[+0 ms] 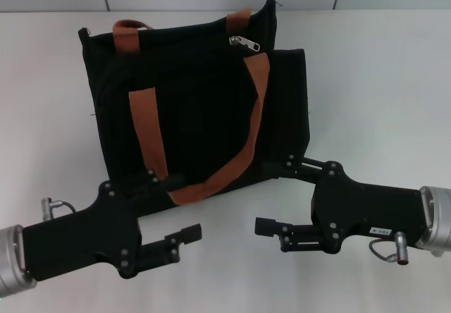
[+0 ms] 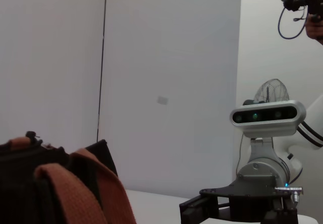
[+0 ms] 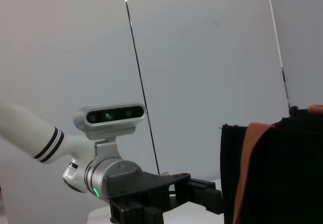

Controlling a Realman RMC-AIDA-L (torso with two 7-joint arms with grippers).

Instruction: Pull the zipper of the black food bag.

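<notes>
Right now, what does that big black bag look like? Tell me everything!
The black food bag is a large, boxy tote of dark fabric, standing on the white table. One orange-brown strap handle droops over its front; the other is at the back edge. A small silver zipper sits near the right end of its top edge. The left pincer and right pincer wait open by its near bottom edge; contact is unclear.

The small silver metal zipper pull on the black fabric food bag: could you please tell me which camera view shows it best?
The head view: the small silver metal zipper pull lies plainly visible near the top edge of the black fabric food bag. Both wrist views show only parts of the bag and its orange-brown straps, not the pull.
</notes>
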